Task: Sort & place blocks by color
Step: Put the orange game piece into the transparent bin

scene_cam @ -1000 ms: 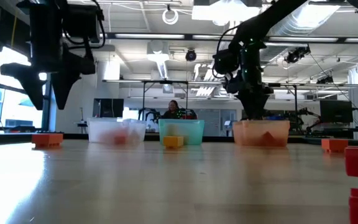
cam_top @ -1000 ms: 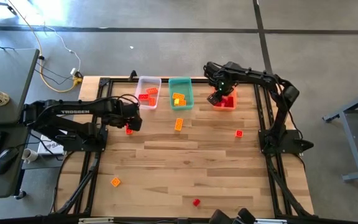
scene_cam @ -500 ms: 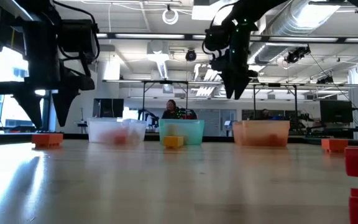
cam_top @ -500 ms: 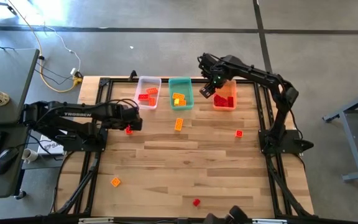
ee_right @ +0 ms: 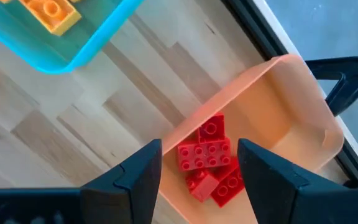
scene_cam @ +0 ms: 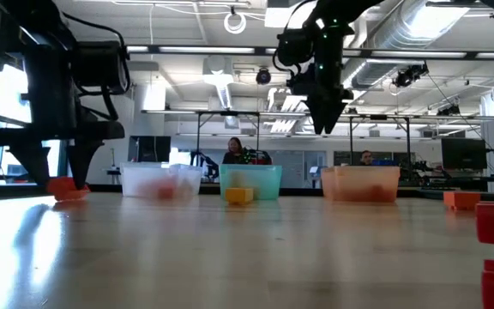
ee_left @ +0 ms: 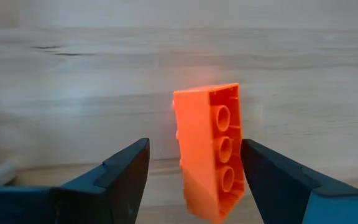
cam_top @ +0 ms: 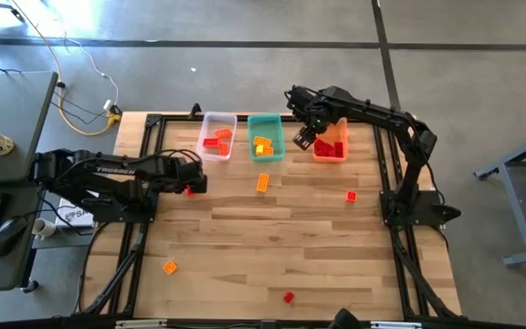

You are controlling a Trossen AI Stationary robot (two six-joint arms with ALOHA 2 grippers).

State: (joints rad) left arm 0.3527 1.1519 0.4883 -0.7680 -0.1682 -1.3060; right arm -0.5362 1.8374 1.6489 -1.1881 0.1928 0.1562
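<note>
An orange-red block (ee_left: 210, 149) lies tipped on its side on the table near the left edge, its hollow underside showing. My left gripper (ee_left: 194, 144) points down over it, open, one finger on each side of the block (cam_top: 189, 191); I see no touch. My right gripper (cam_top: 304, 137) hangs open and empty high above the table (scene_cam: 324, 120), between the teal bin (cam_top: 265, 137) and the orange bin (cam_top: 331, 144). Red blocks (ee_right: 207, 155) lie in the orange bin, yellow-orange ones (ee_right: 48, 12) in the teal bin, and red and orange-red ones in the clear bin (cam_top: 217, 135).
Loose blocks lie on the table: a yellow-orange one (cam_top: 263, 182) in front of the teal bin, a red one (cam_top: 351, 196) at the right, a yellow-orange one (cam_top: 169, 268) at the near left, a red one (cam_top: 288, 297) by the near edge. The three bins stand in a row at the far edge.
My left gripper has come down around the orange-red block, rolling a little, its fingers still apart. My right gripper has risen out of the orange bin and gone toward the table's left, to the gap between the orange and teal bins, staying open.
</note>
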